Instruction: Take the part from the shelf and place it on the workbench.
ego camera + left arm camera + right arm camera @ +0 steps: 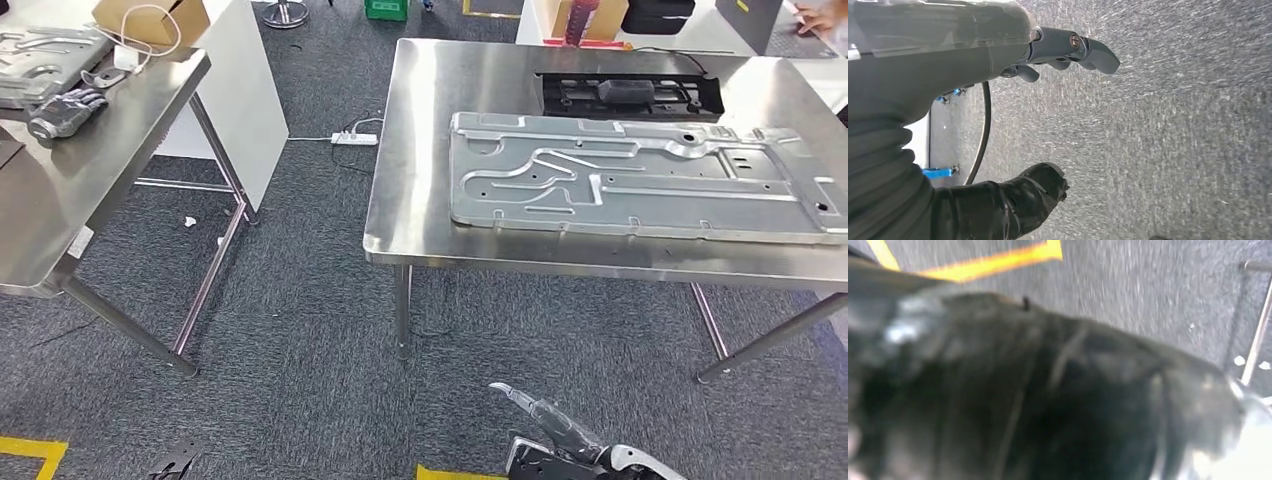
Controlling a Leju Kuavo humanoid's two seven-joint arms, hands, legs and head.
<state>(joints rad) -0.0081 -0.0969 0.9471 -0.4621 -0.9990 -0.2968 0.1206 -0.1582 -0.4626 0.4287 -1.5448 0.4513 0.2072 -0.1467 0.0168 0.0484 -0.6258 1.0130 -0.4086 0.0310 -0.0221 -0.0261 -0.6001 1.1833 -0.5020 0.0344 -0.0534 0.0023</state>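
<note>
Two steel tables stood apart on grey carpet (300, 330), with a wide strip of open floor between them. The workbench (430, 180) on the right reached almost to the picture's right edge; its near rim ran straight across, rounded at the corner. The large stamped metal part (640, 180) lay flat on it, its near long edge close to that rim, a band of bare steel left on the bench's left side. Behind the part sat one black frame-like piece (630, 95). The left table (90, 190) carried one grey glove (65, 110), a cardboard box (150, 20) and some metal pieces at its far corner. One white power strip (355, 139) lay on the carpet by a white cabinet (240, 90). Yellow floor tape (30, 450) marked the near floor.

The left hand (1058, 115) hung over bare carpet, fingers (1088, 50) and thumb apart, holding nothing. The right hand (560, 430) showed low in the head view, one finger extended; its wrist view was blurred dark, so its state could not be told.
</note>
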